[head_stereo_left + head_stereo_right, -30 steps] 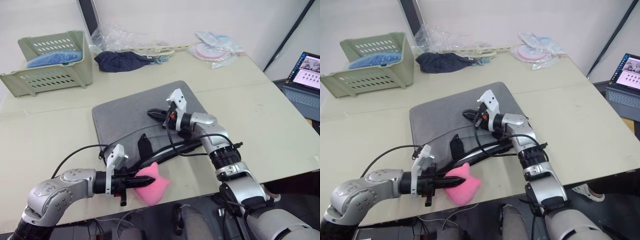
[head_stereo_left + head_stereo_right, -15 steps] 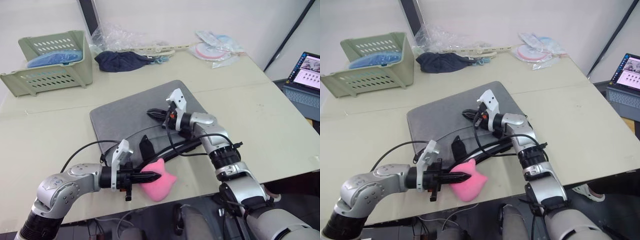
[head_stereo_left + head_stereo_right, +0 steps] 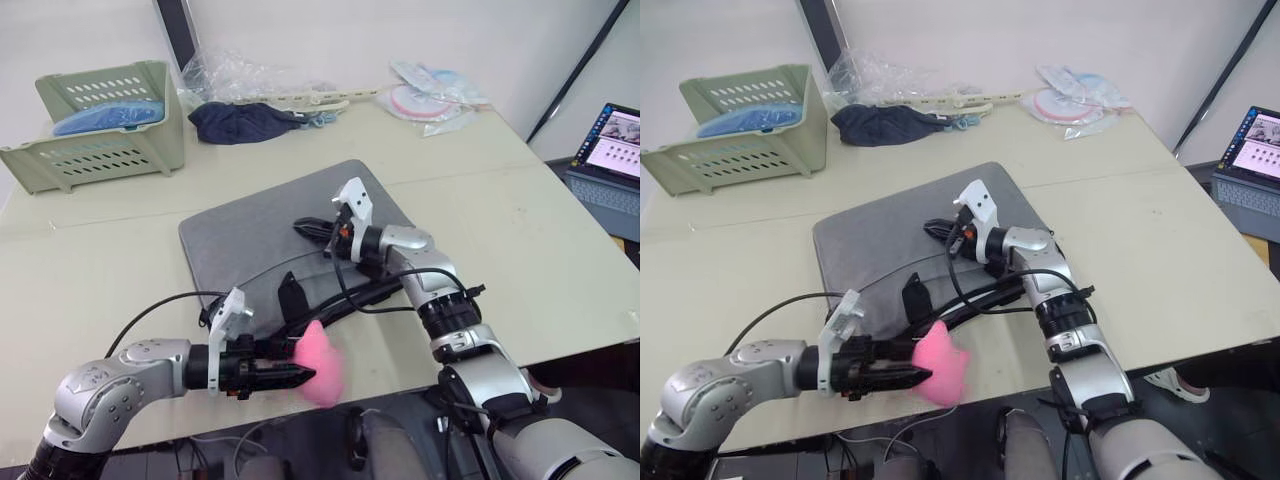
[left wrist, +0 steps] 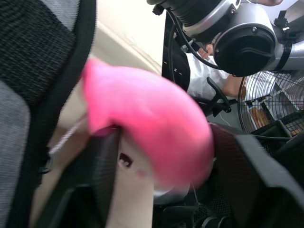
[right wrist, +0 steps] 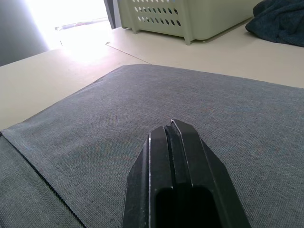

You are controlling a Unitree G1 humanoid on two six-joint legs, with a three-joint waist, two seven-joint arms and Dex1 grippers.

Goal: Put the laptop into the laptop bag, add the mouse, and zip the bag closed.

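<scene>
left gripper [image 3: 296, 374] opens around pink charm [image 3: 322, 361] at table edge [image 3: 420, 380] — right gripper [image 3: 303, 227] closed, pressing laptop bag [image 3: 250, 225]

A pale beige tabletop [image 3: 90, 270] is set against a plain white wall [image 3: 420, 30]. A dark pole [image 3: 178, 30] is leaned at the back, and bright light is thrown across the far tabletop edge.

Left claw [image 3: 300, 374] went from poking at the pink fluffy charm [image 3: 322, 359] to opening around it. Charm looks more squished now.
</scene>
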